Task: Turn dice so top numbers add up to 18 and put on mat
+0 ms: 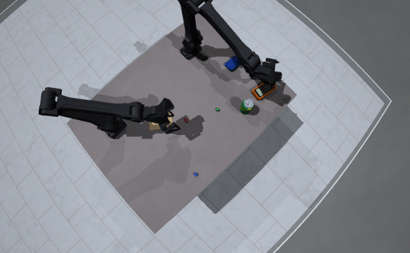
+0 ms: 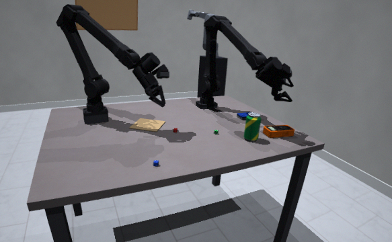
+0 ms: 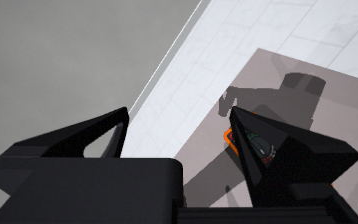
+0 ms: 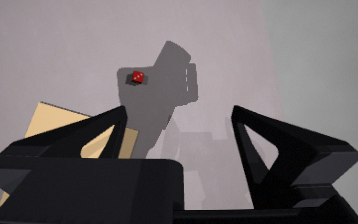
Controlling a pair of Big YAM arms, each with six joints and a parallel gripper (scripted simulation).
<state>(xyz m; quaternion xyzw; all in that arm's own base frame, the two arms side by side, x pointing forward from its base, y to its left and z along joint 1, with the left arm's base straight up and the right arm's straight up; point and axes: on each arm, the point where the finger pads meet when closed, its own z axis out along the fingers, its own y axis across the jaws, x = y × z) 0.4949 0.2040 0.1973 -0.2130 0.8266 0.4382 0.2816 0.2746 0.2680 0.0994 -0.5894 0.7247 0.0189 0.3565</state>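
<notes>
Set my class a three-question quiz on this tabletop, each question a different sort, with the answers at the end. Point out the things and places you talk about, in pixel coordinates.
1. True or false: the red die (image 1: 186, 120) (image 2: 175, 130) (image 4: 138, 77) is already on the tan mat (image 1: 155, 126) (image 2: 147, 124) (image 4: 41, 120).
2. Multiple choice: which thing stands beside the orange meter (image 1: 259, 93) (image 2: 278, 131) (image 3: 231, 142)?
a) a mug
b) a green and yellow can (image 1: 247, 106) (image 2: 252, 128)
c) a wooden bowl
3. Fill in: the die nearest that can is ____.

Key: 1 false; 2 b; 3 green.
</notes>
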